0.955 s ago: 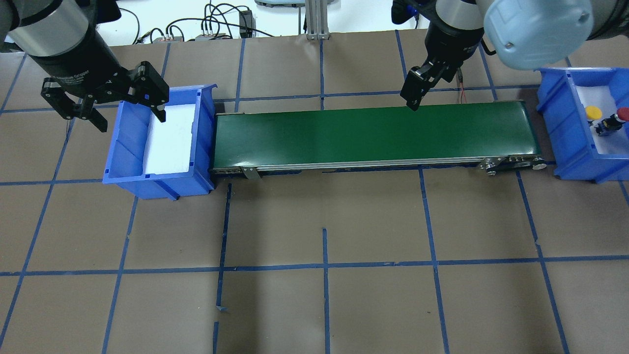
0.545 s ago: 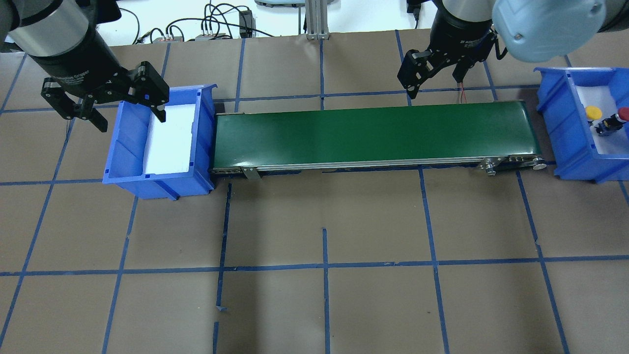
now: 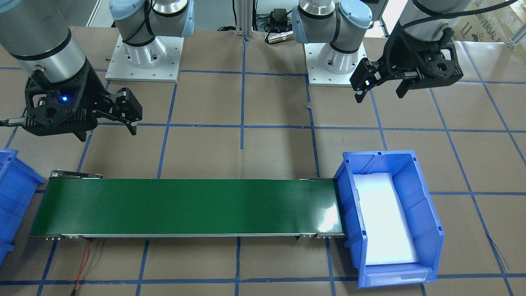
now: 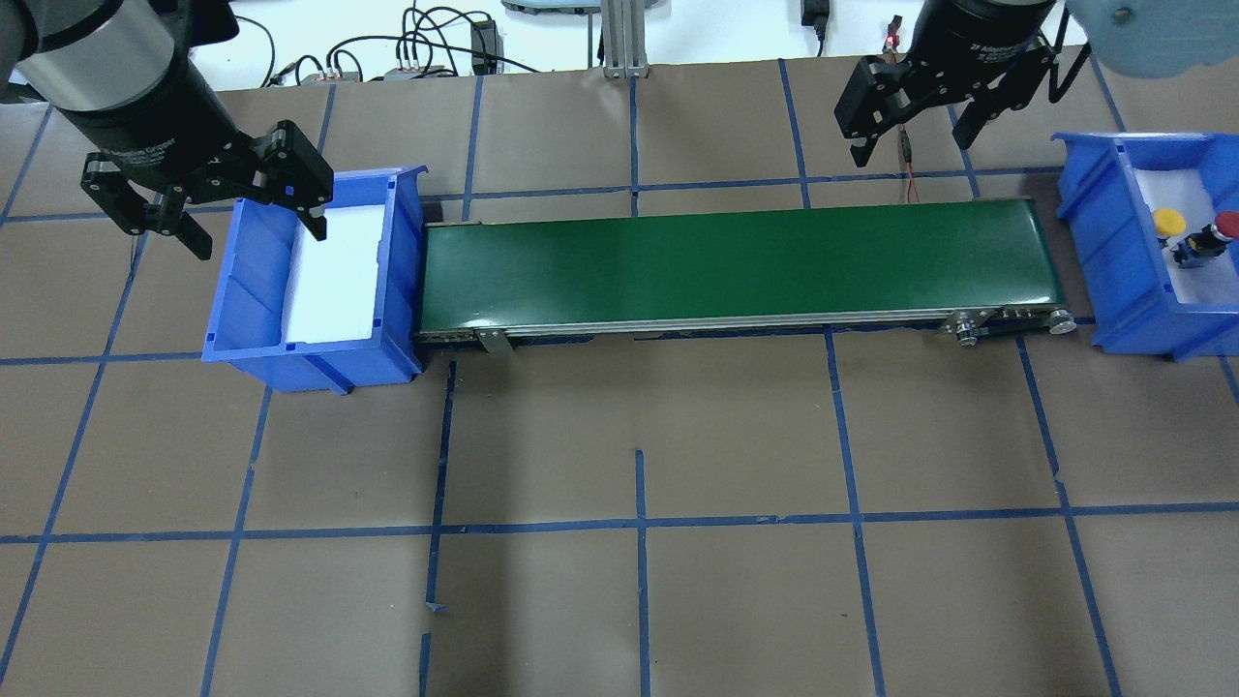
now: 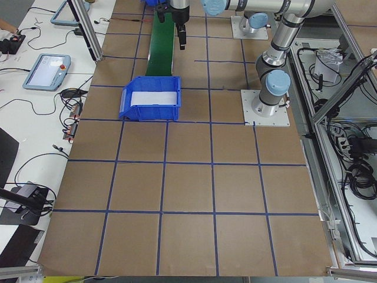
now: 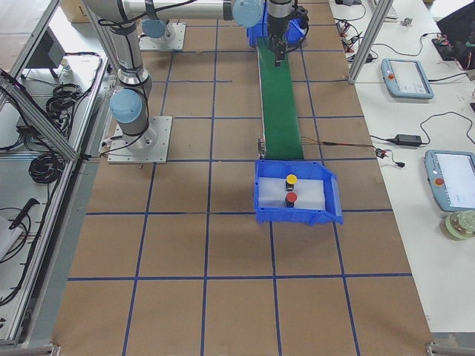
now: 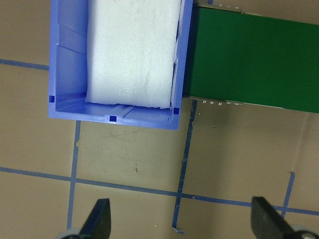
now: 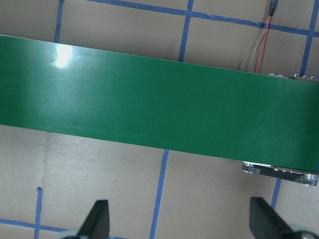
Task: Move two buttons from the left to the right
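Note:
The yellow button [image 4: 1168, 221] and the red button [image 4: 1225, 226] sit on white foam inside the right blue bin [image 4: 1113, 242]; both also show in the exterior right view, yellow [image 6: 292, 179] and red [image 6: 291, 198]. My right gripper [image 4: 910, 150] is open and empty. It hangs over the front edge of the right part of the green conveyor belt [image 4: 736, 266]. My left gripper [image 4: 259, 242] is open and empty, above the table in front of the left blue bin [image 4: 242, 310]. That bin holds only white foam [image 7: 132, 50].
The belt runs between the two bins. A red and black wire [image 4: 908, 169] lies behind the belt's right end. Brown paper with blue tape lines [image 4: 639, 523] covers the table. Cables and a metal post [image 4: 624, 39] stand at the back edge.
My right gripper has moved rightward and up, and turned so both fingers show spread. The left arm has not moved.

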You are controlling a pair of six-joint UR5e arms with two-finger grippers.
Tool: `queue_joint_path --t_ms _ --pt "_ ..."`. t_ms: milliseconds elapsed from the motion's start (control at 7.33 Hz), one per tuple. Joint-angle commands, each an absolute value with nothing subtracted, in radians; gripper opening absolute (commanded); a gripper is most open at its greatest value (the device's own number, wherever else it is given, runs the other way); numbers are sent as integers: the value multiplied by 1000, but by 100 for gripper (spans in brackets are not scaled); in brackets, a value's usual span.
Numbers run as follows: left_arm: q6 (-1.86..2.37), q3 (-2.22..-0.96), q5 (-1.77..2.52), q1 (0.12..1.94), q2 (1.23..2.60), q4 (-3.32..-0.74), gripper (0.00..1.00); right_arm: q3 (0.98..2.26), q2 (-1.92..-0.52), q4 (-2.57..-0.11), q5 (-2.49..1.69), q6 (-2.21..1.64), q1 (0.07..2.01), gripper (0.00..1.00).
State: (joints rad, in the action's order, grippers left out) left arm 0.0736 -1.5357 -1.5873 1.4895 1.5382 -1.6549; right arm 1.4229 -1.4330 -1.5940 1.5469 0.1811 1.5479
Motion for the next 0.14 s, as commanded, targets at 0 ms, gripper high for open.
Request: queue_joint_path --t_ms 0 --pt "74 -1536 -1586 1489 1540 -1652 100 1425 -1436 -1597 1548 193 1549 100"
